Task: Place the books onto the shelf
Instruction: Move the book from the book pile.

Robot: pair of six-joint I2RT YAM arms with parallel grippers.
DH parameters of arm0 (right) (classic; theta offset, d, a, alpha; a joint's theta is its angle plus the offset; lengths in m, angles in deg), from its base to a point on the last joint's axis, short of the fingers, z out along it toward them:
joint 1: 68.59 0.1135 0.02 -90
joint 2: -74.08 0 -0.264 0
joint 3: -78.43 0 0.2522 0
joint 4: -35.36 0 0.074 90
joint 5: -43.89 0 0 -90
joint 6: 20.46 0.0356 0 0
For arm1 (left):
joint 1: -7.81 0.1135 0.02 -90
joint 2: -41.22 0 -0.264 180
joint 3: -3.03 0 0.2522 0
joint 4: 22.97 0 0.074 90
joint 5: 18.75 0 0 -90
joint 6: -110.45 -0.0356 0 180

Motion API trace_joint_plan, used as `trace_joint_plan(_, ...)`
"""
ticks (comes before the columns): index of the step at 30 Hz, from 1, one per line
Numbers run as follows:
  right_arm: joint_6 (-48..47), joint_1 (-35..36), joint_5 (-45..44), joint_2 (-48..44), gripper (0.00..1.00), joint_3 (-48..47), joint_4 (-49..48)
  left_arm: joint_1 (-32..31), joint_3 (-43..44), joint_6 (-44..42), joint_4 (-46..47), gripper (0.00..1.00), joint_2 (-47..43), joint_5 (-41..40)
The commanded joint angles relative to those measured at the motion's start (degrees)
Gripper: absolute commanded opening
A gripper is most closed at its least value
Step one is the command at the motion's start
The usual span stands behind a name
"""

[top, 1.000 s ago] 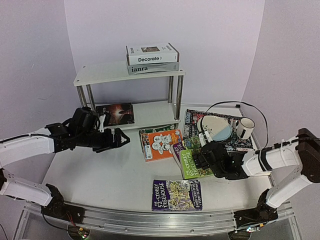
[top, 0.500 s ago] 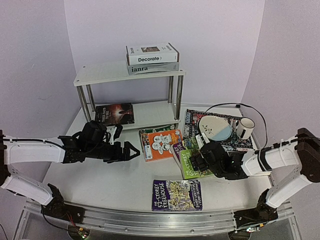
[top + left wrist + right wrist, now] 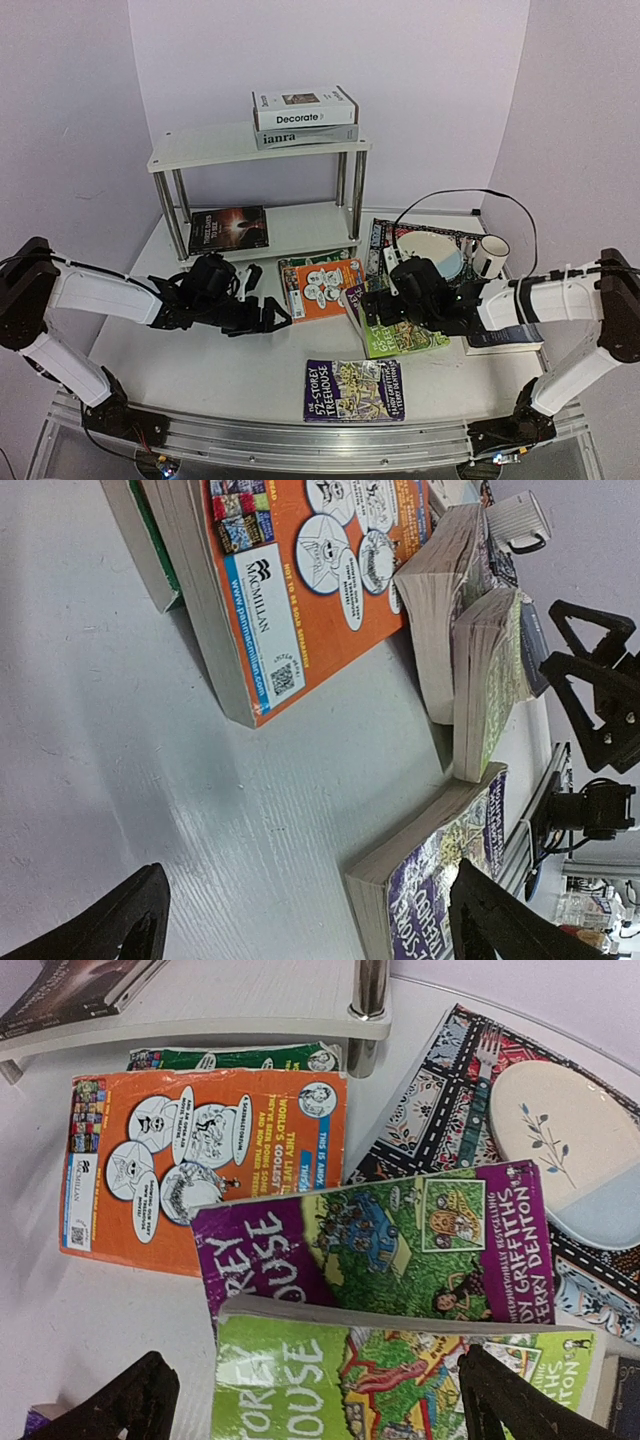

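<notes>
Two grippers gape wide, both empty. Ahead of the left gripper's [image 3: 310, 932] jaws lies the orange book [image 3: 300, 570], a purple book [image 3: 440, 875] off to one side. Under the right gripper's [image 3: 320, 1410] jaws sits the green book [image 3: 400, 1390]; placemat [image 3: 440, 1110], plate [image 3: 580, 1150] and mug [image 3: 488, 255] crowd beyond, the shelf [image 3: 200, 1005] further ahead.

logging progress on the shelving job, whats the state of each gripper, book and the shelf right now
left gripper, open, holding nothing
right gripper, open above the lime book
Decorate book, stacked on ianra book, top tier
dark book, flat on lower tier
orange book, on the table, not shelved
lime book, on the table atop purple-green book
front purple book, flat on the table, alone
shelf, upright, three books on it
</notes>
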Motion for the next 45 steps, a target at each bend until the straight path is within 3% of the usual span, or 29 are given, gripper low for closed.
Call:
trace_joint_plan(1,4.0,-0.7,1.8,4.5,0.98,-6.1,4.9,-0.1,5.4,-0.4,2.9,0.97,2.4,-2.0)
trace_joint_plan(12,0.7,-6.9,10.2,13.7,0.98,-19.7,12.0,0.0,10.3,2.3,4.6,0.84,10.3,-4.0)
trace_joint_plan(19,-0.3,-11.5,16.4,20.8,0.84,-27.7,14.0,0.2,10.3,4.5,6.6,0.75,12.7,-3.8)
trace_joint_plan(32,-3.1,-14.2,19.0,32.5,0.79,-40.1,18.7,1.3,13.5,5.6,9.8,0.68,19.4,-1.6)
trace_joint_plan(40,-1.0,-14.2,27.2,34.9,0.74,-41.8,18.8,2.2,14.3,5.2,11.3,0.58,21.4,-2.1)
trace_joint_plan(45,1.9,-13.3,33.5,34.1,0.70,-41.2,16.5,3.0,9.8,5.8,11.8,0.52,15.5,-8.1)
